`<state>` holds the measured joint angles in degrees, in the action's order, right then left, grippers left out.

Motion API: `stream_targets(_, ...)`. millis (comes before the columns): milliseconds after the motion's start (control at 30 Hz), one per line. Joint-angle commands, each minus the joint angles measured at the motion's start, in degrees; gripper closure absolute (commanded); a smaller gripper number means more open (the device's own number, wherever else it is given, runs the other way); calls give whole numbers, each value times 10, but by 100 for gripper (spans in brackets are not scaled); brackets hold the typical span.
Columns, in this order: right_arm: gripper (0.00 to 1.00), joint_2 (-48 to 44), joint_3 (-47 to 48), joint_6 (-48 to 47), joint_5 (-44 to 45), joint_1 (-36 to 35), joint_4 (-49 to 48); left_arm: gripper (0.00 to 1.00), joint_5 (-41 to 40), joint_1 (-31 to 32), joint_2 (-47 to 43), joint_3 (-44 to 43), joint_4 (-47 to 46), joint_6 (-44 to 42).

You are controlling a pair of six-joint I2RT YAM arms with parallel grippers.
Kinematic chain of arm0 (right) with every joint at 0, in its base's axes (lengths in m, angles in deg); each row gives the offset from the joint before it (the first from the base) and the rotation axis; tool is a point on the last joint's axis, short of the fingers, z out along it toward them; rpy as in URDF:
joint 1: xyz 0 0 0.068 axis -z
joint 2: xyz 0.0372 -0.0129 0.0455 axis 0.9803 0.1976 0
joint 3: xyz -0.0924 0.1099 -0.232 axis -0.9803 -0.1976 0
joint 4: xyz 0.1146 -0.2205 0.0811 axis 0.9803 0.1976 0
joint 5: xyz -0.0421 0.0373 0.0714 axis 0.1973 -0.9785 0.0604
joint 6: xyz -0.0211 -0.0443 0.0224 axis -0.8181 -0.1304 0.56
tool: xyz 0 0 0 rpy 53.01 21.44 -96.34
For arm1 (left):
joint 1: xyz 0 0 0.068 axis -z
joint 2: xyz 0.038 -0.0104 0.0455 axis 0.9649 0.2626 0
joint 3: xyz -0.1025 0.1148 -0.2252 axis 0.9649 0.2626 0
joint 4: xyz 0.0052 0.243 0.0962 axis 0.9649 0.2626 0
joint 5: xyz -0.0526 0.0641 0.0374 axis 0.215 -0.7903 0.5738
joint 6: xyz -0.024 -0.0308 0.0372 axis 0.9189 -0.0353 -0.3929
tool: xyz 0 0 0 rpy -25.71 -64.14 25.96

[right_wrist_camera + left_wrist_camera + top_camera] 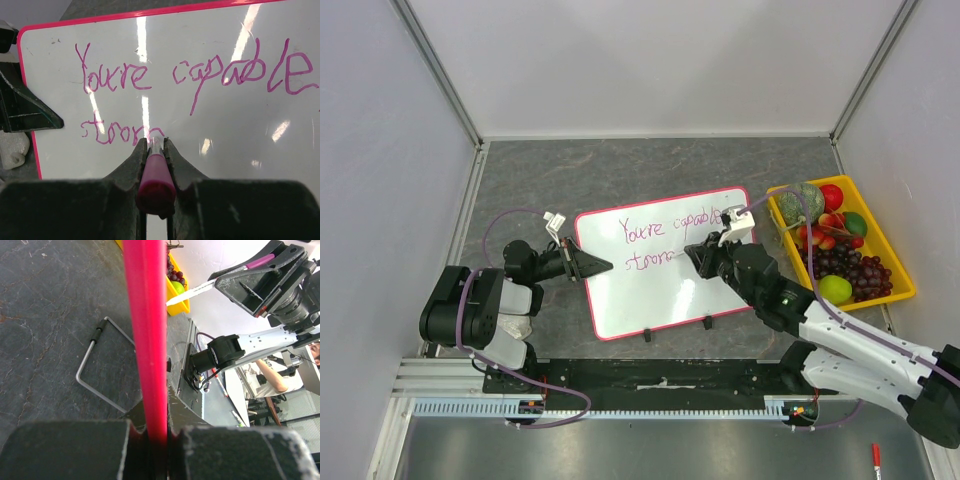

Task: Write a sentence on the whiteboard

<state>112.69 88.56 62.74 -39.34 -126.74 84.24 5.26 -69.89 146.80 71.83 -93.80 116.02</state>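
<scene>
Glossy white rounded whiteboard (660, 295), pink-rimmed, bears thin looping magenta sentence (196, 95).

Bright, even overhead light — white glare streaks across the whiteboard (230, 165) — soft-focus near foreground.

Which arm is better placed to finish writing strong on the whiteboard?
Right: the right fingers hold the marker, tip at the unfinished second line; the left fingers clamp the whiteboard rim.

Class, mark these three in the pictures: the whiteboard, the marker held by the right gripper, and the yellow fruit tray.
whiteboard (655, 300), top view, bare white surface below the writing.
marker (156, 175), right wrist view, middle of its pink barrel.
yellow fruit tray (892, 240), top view, its right rim.
</scene>
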Motion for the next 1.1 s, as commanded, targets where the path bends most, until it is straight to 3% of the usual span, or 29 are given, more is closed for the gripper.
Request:
stream_targets(0, 100, 15, 29, -18, 44, 5, 5, 98, 6, 2, 4, 9, -12, -35)
stream_targets(1067, 100, -19, -30, -14, -19, 9, 66, 98, 6, 1, 4, 9, -13, -35)
